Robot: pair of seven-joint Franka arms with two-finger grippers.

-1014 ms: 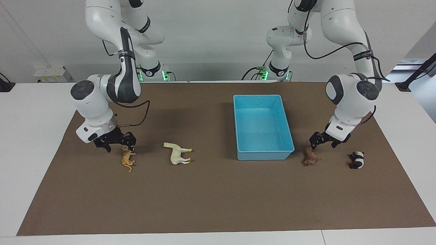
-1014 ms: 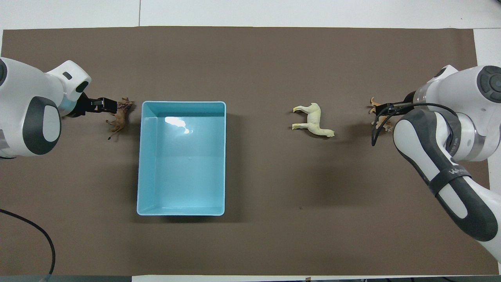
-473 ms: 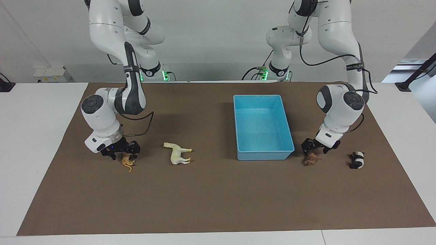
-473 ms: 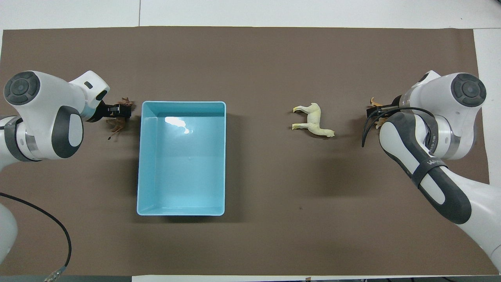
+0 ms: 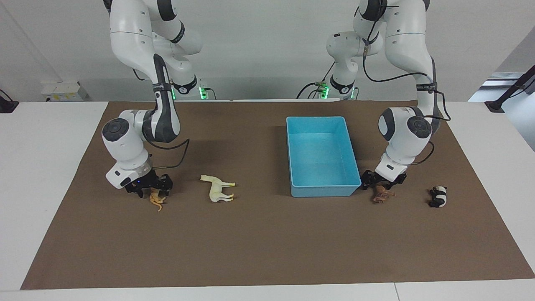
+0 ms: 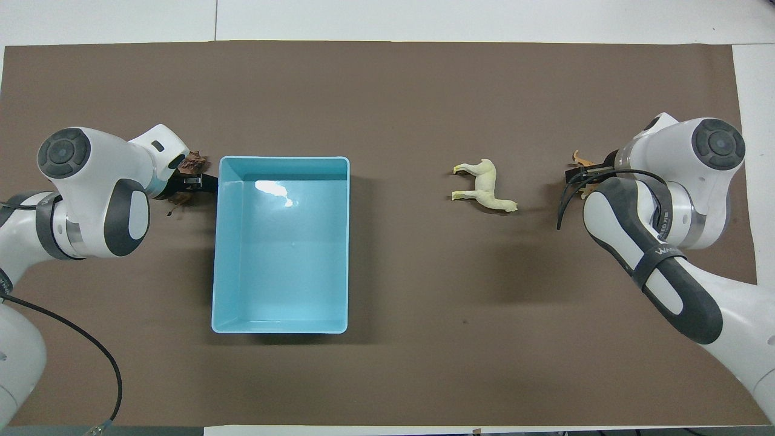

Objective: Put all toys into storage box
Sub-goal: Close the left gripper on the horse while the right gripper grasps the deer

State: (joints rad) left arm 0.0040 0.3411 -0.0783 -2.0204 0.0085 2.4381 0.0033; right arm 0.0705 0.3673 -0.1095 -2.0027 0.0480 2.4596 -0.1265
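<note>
The light blue storage box stands empty on the brown mat, toward the left arm's end; it also shows in the overhead view. My left gripper is low over the brown lion beside the box, fingers open astride it; the overhead view shows this gripper and part of the lion. The black-and-white panda lies beside the lion, hidden under the left arm in the overhead view. My right gripper is open, low over the orange tiger. The cream-white horse lies on its side.
The brown mat covers most of the white table. The horse lies between the box and the tiger, which the right gripper partly covers. A cable trails near the left arm.
Both grippers have come down and forward over their toys: the left onto the lion, the right onto the tiger. The toys and the box have not moved.
</note>
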